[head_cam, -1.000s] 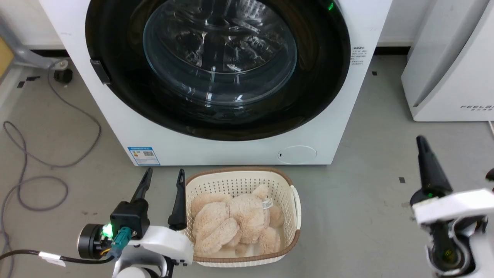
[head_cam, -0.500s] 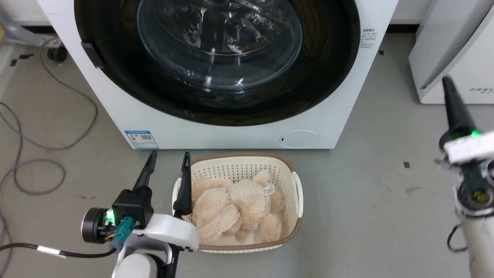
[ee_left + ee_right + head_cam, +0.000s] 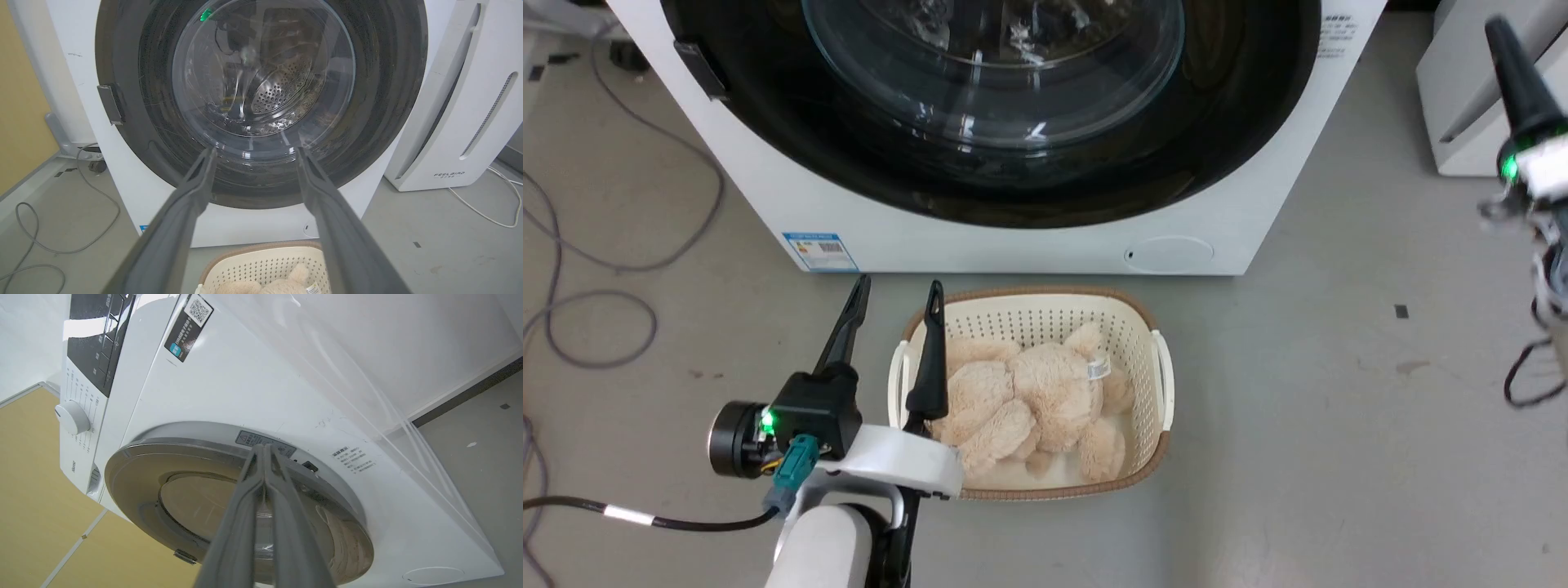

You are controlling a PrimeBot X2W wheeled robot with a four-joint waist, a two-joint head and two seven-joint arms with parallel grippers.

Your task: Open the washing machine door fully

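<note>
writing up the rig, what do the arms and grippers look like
Left gripper: two long tapering dark fingers on a black block with a green light, a black cylinder, a teal plug with a white-tagged black cable, white wrist shell. Right gripper: same dark fingers, green light, white shell, a looping black cable.

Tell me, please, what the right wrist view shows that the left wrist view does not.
Right wrist view, not the left: the control panel's white dial, a QR sticker, and the right end effector, fingers pressed together, aimed at the rim of the washing machine door. Left wrist view, not the right: the perforated drum through the glass, the basket holding a plush toy, the FEELBIRD appliance, and the open left end effector. Both: the washing machine door, slightly ajar on the white washing machine.
</note>
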